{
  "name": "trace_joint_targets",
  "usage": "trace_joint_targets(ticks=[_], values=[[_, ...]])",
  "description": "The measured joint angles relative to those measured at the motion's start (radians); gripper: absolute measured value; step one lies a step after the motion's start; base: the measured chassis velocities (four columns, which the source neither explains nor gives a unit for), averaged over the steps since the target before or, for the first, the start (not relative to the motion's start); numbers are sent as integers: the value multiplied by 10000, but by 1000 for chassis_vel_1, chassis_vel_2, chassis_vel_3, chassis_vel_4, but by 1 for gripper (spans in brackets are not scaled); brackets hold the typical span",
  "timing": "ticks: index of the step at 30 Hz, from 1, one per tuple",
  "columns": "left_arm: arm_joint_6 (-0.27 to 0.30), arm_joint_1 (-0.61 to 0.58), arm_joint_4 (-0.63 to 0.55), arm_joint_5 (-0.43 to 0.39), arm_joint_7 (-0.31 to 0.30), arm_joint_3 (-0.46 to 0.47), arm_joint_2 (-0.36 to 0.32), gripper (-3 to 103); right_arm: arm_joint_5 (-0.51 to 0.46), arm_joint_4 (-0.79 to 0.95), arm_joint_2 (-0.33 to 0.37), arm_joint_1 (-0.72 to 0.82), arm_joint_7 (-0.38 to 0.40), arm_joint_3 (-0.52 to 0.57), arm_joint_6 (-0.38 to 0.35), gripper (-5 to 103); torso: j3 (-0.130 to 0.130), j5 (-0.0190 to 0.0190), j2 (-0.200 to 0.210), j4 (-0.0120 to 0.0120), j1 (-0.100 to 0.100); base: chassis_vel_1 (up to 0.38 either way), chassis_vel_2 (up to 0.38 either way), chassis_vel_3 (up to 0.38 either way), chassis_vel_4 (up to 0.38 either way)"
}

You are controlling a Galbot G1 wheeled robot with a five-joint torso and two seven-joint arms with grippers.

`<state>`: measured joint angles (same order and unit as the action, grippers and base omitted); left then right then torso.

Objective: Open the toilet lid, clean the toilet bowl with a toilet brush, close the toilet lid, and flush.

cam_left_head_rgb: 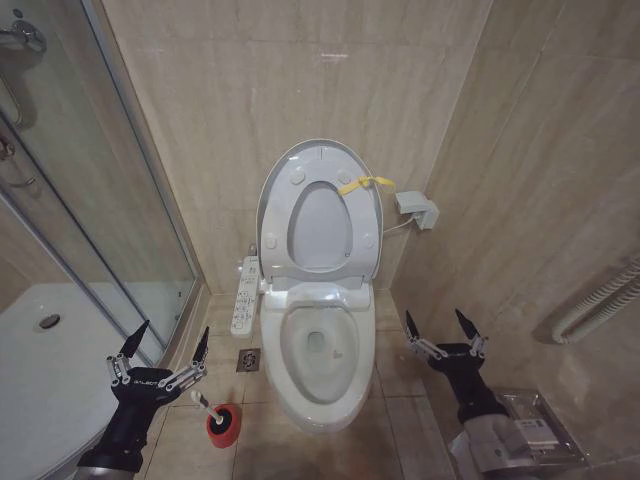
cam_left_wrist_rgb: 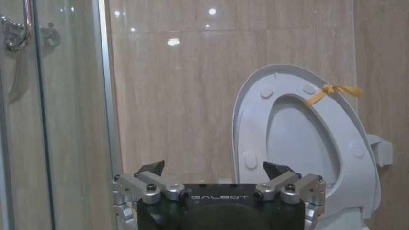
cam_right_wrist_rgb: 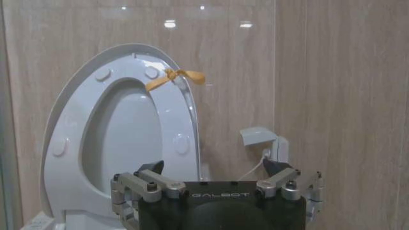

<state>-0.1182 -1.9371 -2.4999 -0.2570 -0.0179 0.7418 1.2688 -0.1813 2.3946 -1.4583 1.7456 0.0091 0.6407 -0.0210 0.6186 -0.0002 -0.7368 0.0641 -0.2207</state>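
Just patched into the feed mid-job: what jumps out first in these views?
The toilet lid stands raised against the back wall with the seat, a yellow tag tied at its rim, leaving the toilet bowl open below. The toilet brush sits in its red holder on the floor left of the bowl. The left hand and right hand hover open on either side.

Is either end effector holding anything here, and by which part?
Nothing is held. The left end effector and right end effector are both open and empty; the toilet brush stands in its red holder.
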Motion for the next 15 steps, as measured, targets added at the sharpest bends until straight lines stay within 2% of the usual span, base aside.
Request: trace_joint_targets(ticks=[15], values=[[0, 0, 0, 0, 0, 0, 0, 100, -96, 371, -250, 81, -251, -321, -309, 100, 0, 1, 0, -1, 0, 0, 0, 0, 0]])
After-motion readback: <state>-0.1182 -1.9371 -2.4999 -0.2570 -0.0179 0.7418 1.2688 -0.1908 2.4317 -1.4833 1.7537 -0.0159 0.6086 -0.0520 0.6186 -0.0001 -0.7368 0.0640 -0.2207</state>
